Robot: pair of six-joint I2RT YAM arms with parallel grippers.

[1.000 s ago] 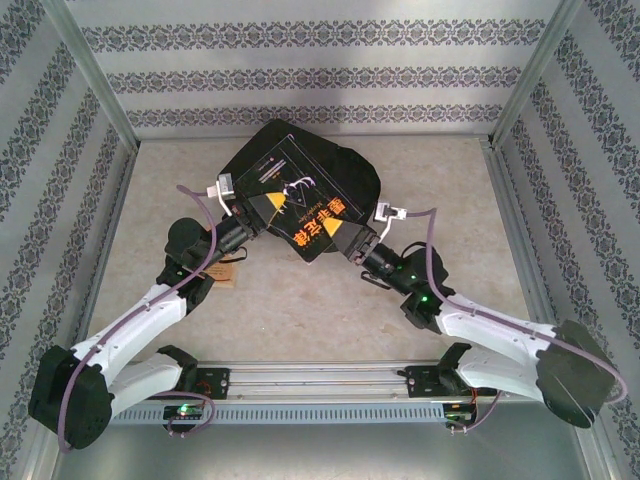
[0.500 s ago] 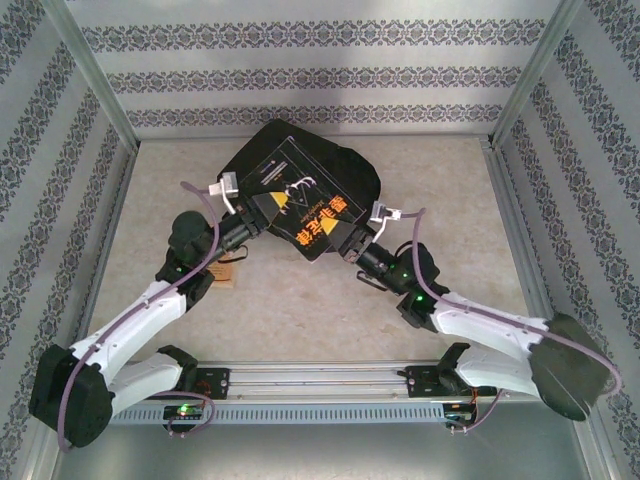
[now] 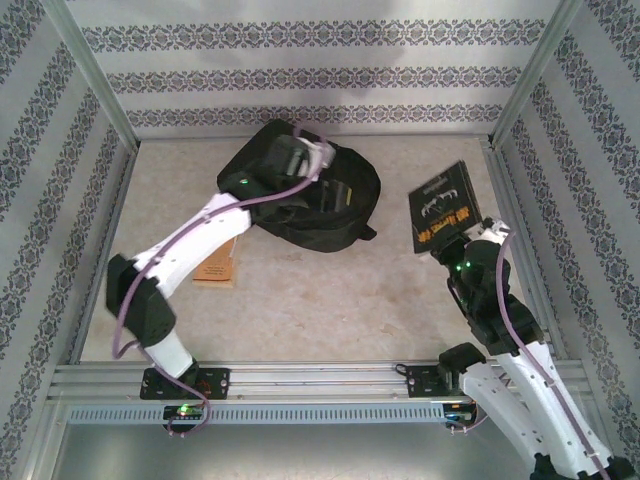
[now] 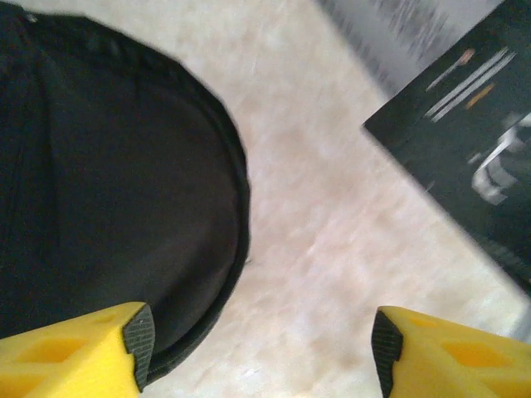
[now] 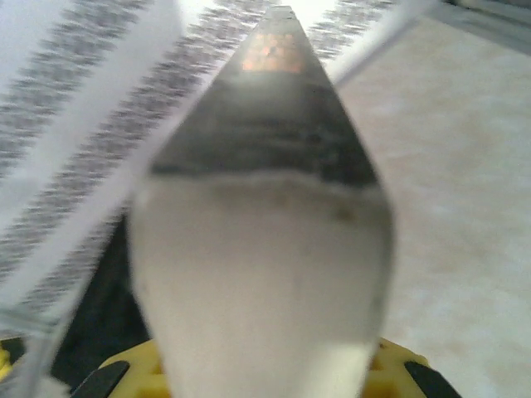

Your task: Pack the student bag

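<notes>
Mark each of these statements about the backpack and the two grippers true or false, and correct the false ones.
1. The right gripper is closed on a black book. True.
2. The book lies on top of the backpack. False: it is apart from the backpack, off to its right, in the right gripper.
3. The left gripper is open and grips nothing. True.
4. The left gripper hangs over bare table by the right wall. False: it is over the backpack, near its far edge.
5. A small brown item lies on the table under the left arm. True.
</notes>
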